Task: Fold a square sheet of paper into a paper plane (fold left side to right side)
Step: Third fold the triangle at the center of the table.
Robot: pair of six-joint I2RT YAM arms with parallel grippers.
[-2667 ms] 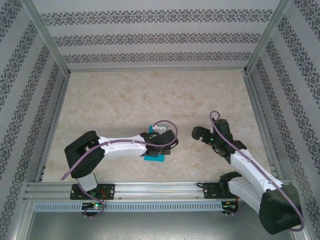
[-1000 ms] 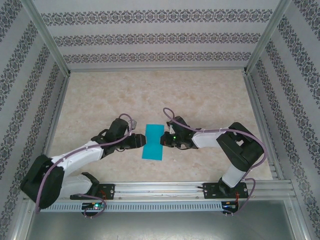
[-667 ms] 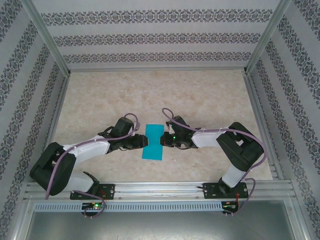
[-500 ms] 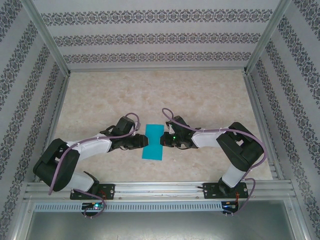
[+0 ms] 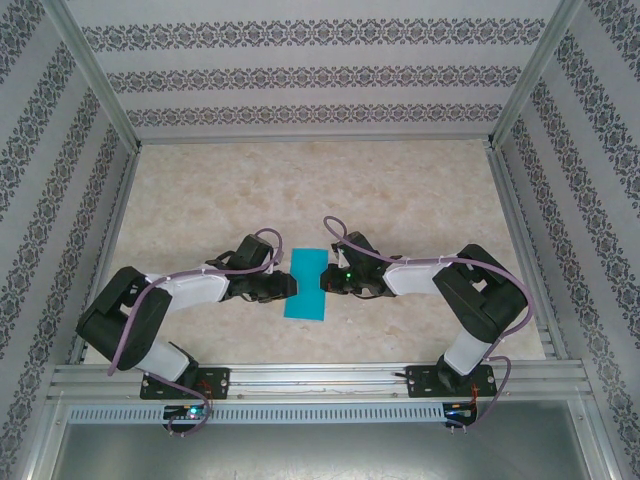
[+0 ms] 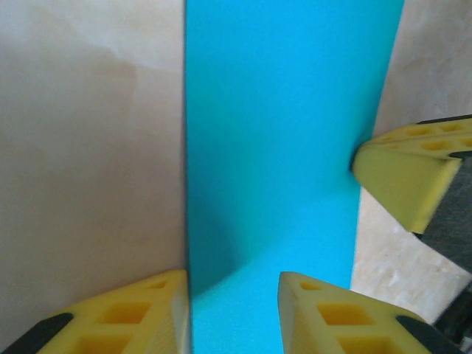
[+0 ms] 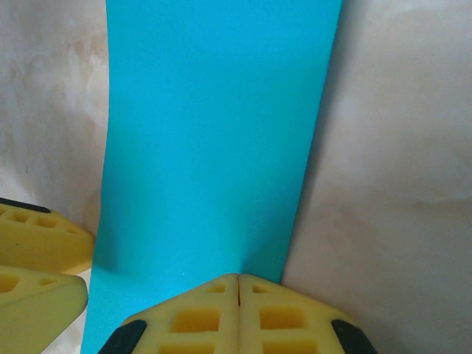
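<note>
Now left tool point(image 5: 290, 287), apart, and right tool point(image 5: 326, 282), together, flank the sheet point(image 5: 305, 297); uneven pressing could drag it askew.

We see the left gripper point(image 5: 289, 287) slide closer to the square sheet of paper point(image 5: 307, 286). The paper's edge now sits between its fingers, which are coming together.

place: lab robot cell | evidence: aluminium frame point(image 5: 98, 80), patterned wall panels point(image 5: 320, 75), marble-look tabletop point(image 5: 300, 190)

free tabletop point(image 5: 300, 190) beyond the paper point(image 5: 307, 290)
</note>
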